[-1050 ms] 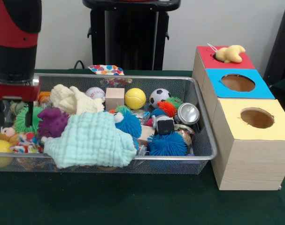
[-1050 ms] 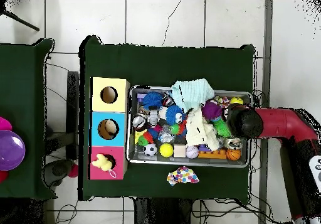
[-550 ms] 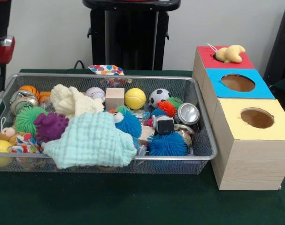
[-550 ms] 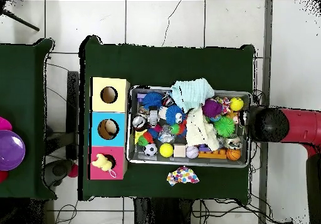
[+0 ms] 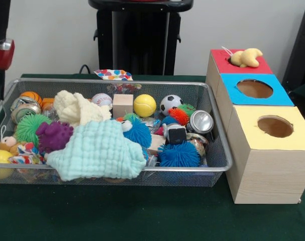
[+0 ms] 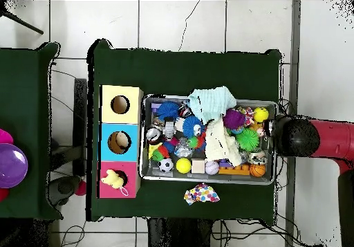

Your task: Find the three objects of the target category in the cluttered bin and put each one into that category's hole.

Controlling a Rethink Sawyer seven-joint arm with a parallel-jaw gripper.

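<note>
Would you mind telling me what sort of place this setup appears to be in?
Probably a robotics lab: a toy-filled mesh bin beside a three-hole sorting box on a green-clothed table, with a tiled floor around it.

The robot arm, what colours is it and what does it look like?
The arm is red and chunky, with a round black end like a big cap. In the front view a black sleeve sits above a red band with a silver edge, and one thin black finger of the gripper hangs below it. No cables or markings show.
</note>
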